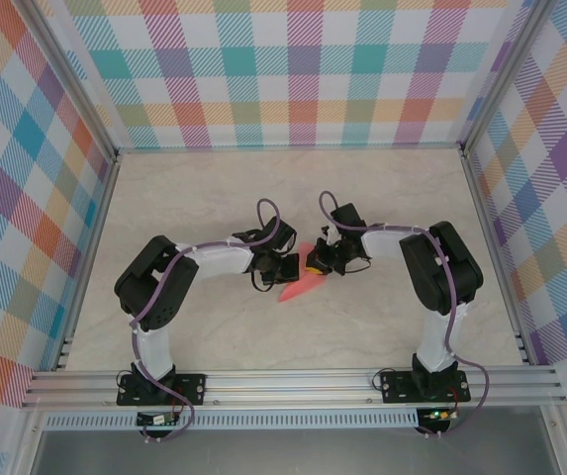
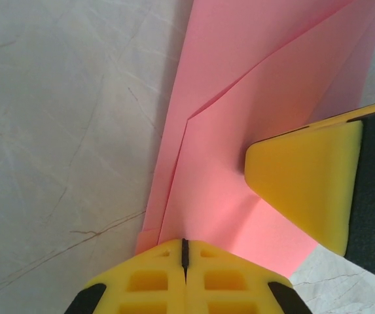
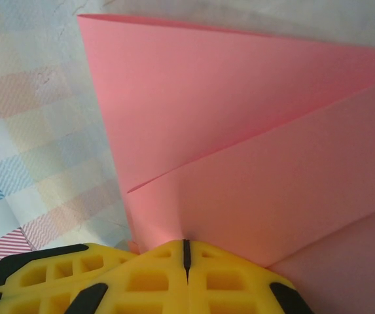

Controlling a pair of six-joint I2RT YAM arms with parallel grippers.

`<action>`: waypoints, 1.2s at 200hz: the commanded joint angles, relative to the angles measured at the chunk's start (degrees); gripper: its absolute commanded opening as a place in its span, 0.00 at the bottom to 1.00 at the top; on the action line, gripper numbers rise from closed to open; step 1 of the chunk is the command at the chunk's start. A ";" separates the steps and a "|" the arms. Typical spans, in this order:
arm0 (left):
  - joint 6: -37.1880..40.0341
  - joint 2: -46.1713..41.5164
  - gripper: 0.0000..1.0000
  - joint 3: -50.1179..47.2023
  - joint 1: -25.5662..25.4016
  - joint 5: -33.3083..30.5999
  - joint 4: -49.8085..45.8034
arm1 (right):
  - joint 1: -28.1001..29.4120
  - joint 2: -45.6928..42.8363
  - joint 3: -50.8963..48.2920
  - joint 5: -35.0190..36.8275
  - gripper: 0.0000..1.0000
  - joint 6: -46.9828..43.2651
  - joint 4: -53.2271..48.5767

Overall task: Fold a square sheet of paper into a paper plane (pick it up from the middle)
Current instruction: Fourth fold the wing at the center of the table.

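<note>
The salmon-pink sheet of paper [image 1: 299, 288] lies folded into a narrow pointed shape on the table between the two arms. In the left wrist view the paper [image 2: 226, 131] shows layered flaps with a diagonal crease. My left gripper [image 2: 184, 243] is shut, its tips resting on the paper's near edge. My right gripper [image 3: 186, 243] is shut too, its tips pushing into a pink flap [image 3: 252, 170] that rises in front of it. One of the right gripper's yellow fingers [image 2: 305, 186] presses on the paper in the left wrist view. From above, the left gripper [image 1: 285, 265] and right gripper [image 1: 319, 262] meet over the paper.
The pale marble-look table [image 1: 214, 198] is ringed by plaid walls [image 1: 293, 69] and metal frame posts. Both arm bases sit on a rail [image 1: 293, 381] at the near edge.
</note>
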 commanded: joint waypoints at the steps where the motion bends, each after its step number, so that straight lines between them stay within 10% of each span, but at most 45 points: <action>1: 0.86 -1.37 0.00 0.93 -0.51 -0.31 -5.90 | 0.00 2.36 -0.10 5.10 0.00 -0.56 -4.64; 240: -9.51 -4.63 0.01 -7.10 -2.22 -1.24 2.20 | 0.02 5.97 1.30 8.88 0.00 0.75 -10.32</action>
